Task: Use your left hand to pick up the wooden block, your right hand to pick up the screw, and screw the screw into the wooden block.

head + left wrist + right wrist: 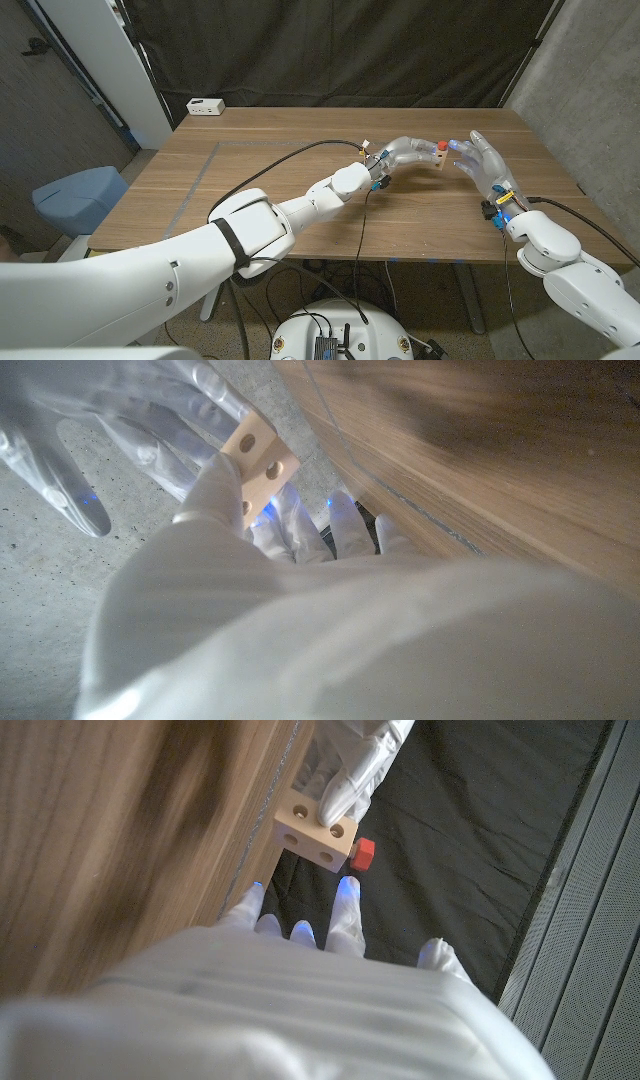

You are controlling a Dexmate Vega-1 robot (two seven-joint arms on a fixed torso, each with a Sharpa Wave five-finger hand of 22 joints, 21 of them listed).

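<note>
Right hand [487, 160], nearest the head camera, stands spread just beside the block, fingertips a little short of the screw [362, 853] and holding nothing. Left hand [405, 153] pinches the wooden block [315, 831] clear of the table [300, 200]. Judging by the red head standing out of the block, threading seems begun; next the right fingers must close on that head and twist. Screw axis points up from block.
</note>
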